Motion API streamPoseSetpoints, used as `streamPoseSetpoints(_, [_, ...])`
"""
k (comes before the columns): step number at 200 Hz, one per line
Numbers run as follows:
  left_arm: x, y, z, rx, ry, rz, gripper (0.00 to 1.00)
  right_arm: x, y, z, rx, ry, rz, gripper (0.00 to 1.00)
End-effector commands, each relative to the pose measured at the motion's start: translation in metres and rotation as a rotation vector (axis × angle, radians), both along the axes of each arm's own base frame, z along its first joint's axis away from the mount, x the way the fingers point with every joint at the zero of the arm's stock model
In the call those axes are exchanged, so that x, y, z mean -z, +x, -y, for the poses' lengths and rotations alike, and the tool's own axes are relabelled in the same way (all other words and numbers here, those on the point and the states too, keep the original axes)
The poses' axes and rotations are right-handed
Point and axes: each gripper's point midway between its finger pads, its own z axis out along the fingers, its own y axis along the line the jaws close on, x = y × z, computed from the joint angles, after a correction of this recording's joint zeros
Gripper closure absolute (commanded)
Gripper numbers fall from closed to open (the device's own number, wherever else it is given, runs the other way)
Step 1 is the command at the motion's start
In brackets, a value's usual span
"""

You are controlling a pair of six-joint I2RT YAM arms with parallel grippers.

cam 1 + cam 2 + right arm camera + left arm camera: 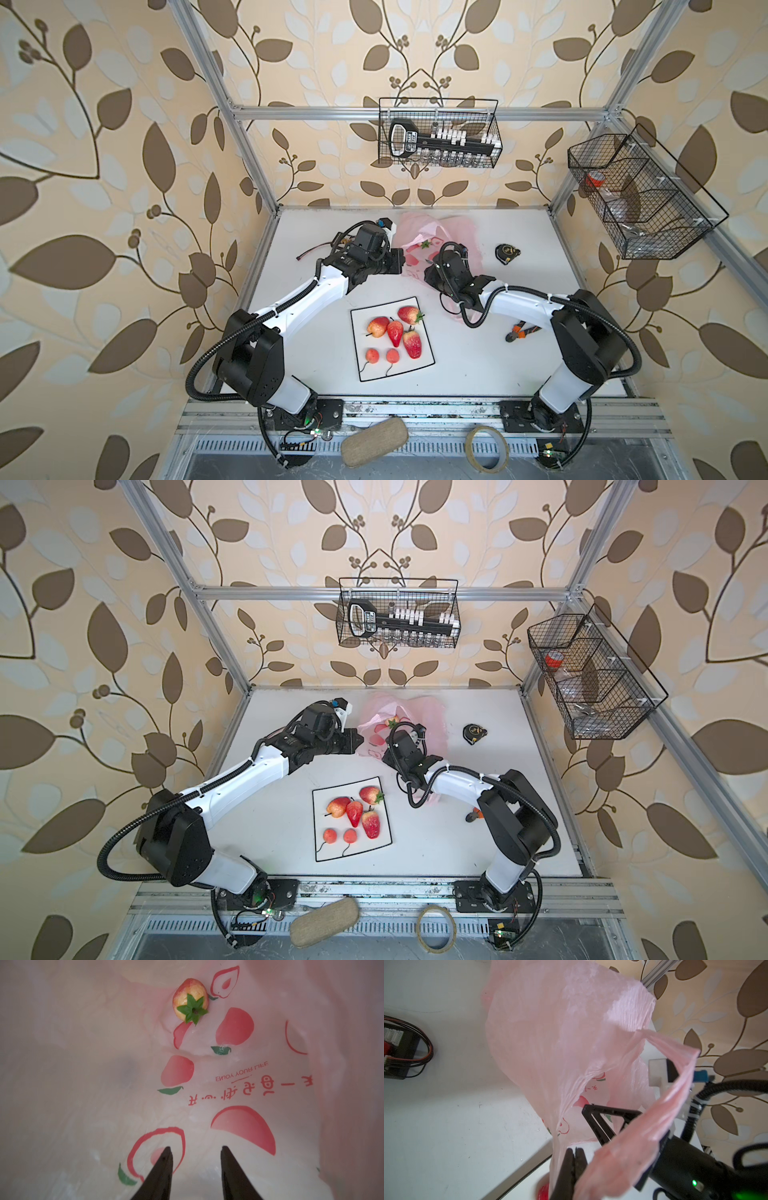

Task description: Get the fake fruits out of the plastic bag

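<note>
My left fingers (pixel 565 1172) pinch the bag (pixel 560 1032) open; my right fingers (pixel 162 1172), spread and empty inside, could snag film instead of the strawberry (pixel 190 999)

Both top views high overhead, whole table (pixel 478 365); wrist views close on plastic bag (pixel 560 1032)

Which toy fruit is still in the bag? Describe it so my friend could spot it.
Find the pink plastic bag at the back of the white table, beyond the black-edged mat. Inside it lies one strawberry with a green leafy cap. It is the only fruit off the mat, and unlike the flat printed peaches around it, it is rounded.
</note>
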Motion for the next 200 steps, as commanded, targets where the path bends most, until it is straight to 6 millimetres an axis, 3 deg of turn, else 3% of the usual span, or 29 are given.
streamPoseSetpoints(1, [-0.029,-0.011,-0.002,0.039,-0.034,0.062,1.00,-0.025,0.033,-0.013,0.074,0.164,0.059,0.57])
streamPoseSetpoints(34, [-0.035,-0.015,0.001,0.074,-0.033,0.077,1.00,-0.008,0.064,-0.007,0.150,0.217,0.034,0.41])
streamPoseSetpoints(71, [-0.039,-0.017,0.005,0.105,-0.041,0.083,1.00,0.008,0.091,0.002,0.225,0.275,0.015,0.34])
streamPoseSetpoints(99, [-0.039,-0.018,0.007,0.116,-0.049,0.081,1.00,0.022,0.107,-0.001,0.240,0.330,-0.006,0.33])
streamPoseSetpoints(135, [-0.038,-0.019,0.012,0.147,-0.062,0.070,1.00,0.025,0.122,-0.022,0.192,0.392,-0.004,0.33])
streamPoseSetpoints(160, [-0.048,-0.020,0.017,0.170,-0.082,0.082,1.00,0.027,0.128,-0.036,0.145,0.445,0.007,0.35])
streamPoseSetpoints(165, [-0.037,-0.016,0.019,0.172,-0.072,0.057,1.00,0.028,0.128,-0.039,0.133,0.454,0.006,0.36])
streamPoseSetpoints(200, [-0.044,-0.011,0.023,0.182,-0.077,0.077,1.00,0.034,0.127,-0.049,0.090,0.476,-0.006,0.38])
